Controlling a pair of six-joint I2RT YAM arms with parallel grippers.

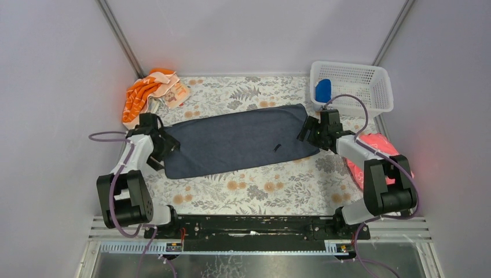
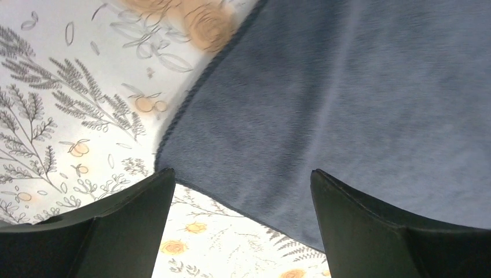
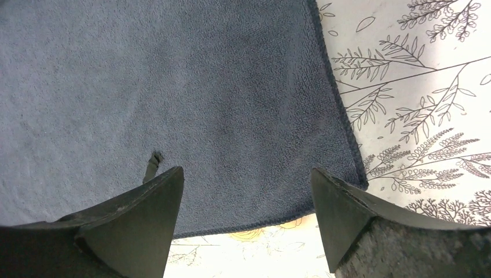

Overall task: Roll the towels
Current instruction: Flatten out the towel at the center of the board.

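The grey towel (image 1: 237,139) lies spread flat across the middle of the flowered surface (image 1: 249,191), its long side running left to right. The blue towel (image 1: 322,88) sits in the white basket (image 1: 382,87) at the far right, seemingly rolled. The left pincer (image 1: 165,143) hangs over the grey towel's left end and the right pincer (image 1: 310,132) over its right end; both gape wide and hold nothing. The step in hand looks like starting the grey roll. To do it well, I judge one end should be pinched at the hem, turned tightly onto itself and kept square so the roll does not cone, while the other arm pins the cloth flat. Only the top view shows the whole layout, the basket and an orange cloth (image 1: 147,92) at the far left. The wrist views show each pincer poised over a towel corner with its stitched hem, and the right one shows a small loop tag (image 3: 151,165) by one finger. No view tells whether the fingertips touch the cloth.
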